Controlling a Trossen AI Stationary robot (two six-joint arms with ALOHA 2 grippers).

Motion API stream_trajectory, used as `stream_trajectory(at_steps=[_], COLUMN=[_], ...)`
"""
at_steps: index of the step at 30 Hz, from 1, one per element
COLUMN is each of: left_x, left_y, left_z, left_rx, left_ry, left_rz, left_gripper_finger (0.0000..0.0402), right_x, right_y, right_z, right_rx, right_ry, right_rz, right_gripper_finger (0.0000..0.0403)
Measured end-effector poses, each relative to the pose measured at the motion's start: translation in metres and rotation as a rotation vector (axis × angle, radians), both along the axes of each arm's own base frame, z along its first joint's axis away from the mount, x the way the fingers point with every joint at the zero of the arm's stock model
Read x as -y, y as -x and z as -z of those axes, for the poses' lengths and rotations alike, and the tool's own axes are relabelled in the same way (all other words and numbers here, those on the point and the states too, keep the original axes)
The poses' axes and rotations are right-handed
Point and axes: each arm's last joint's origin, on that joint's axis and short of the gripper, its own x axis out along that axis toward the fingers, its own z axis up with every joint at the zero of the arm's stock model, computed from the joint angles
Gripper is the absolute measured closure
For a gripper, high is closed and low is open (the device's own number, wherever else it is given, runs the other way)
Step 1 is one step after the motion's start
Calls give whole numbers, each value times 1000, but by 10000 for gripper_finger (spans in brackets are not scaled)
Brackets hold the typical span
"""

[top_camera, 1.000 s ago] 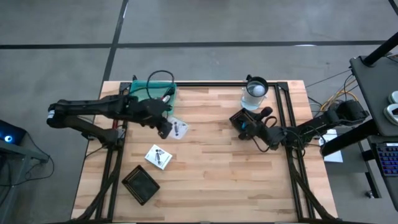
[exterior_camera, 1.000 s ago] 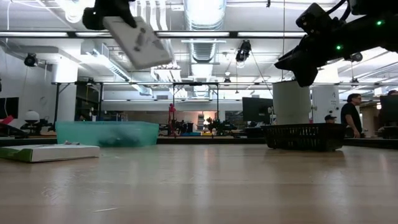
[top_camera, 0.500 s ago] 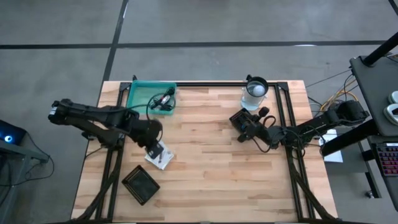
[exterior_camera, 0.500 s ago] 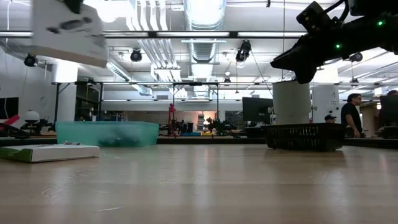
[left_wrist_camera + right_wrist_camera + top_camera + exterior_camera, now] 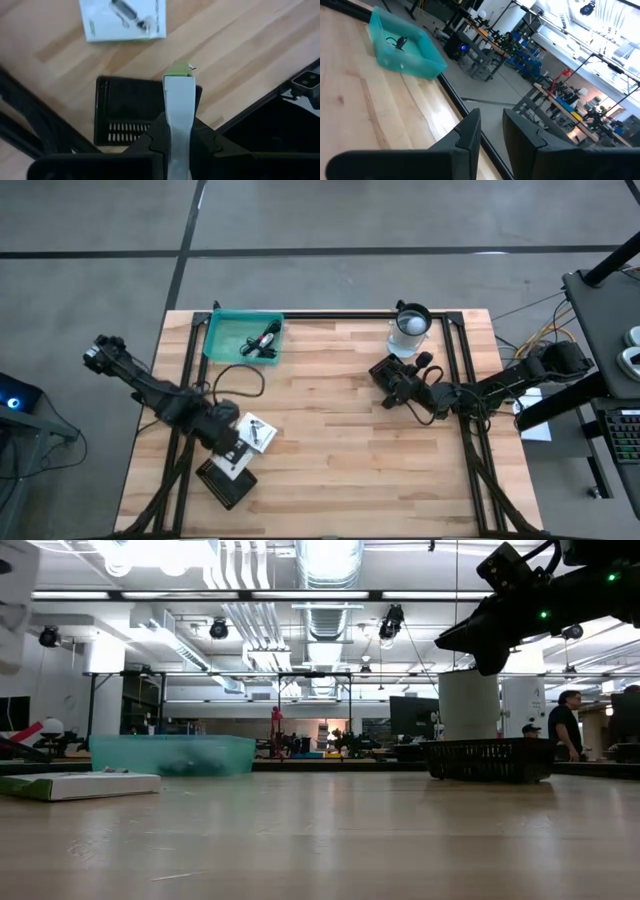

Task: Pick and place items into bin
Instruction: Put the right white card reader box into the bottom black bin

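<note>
My left gripper is shut on a flat white packet with a green edge. It hovers over the black mesh bin, which stands near the table's near-left corner. In the low view the held packet shows high at the picture's left edge. A second white printed packet lies flat on the wood beside the bin. Black cables lie in a teal tray. My right gripper waits in the air near the clear cup, with a narrow gap between its fingers. My left gripper pinches the packet between its two fingers at the packet's near end. The fingers come from above, pointing down. The packet shows edge-on and sticks out past the fingertips. It is lifted clear, hanging over the bin's far rim.
The clear cup holds a white ball and stands at the far edge, right of centre. Black frame rails run along the table's left and right sides. Bare wood fills the middle. A person stands in the room beyond.
My left gripper has carried the white packet from beside the teal tray toward the near-left corner, past the packet on the table, and now stands over the black bin. It has stayed shut on the packet. My right arm has kept still.
</note>
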Motion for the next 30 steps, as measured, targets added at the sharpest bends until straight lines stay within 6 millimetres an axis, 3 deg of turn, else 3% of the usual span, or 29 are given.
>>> stream_trajectory(at_steps=[6,16,30], left_x=[24,64,65], left_y=[7,2,-1], left_z=[8,28,34], left_rx=[-39,-80,-39], left_ry=[-16,-8,-104], left_rz=[-10,94,52], left_gripper_finger=[379,377,376], right_x=[0,0,0], right_y=[0,0,0], right_z=[0,0,0], right_rx=[-7,-7,-14], right_ry=[8,8,16], right_rz=[0,-1,-1], right_gripper_finger=[335,335,335])
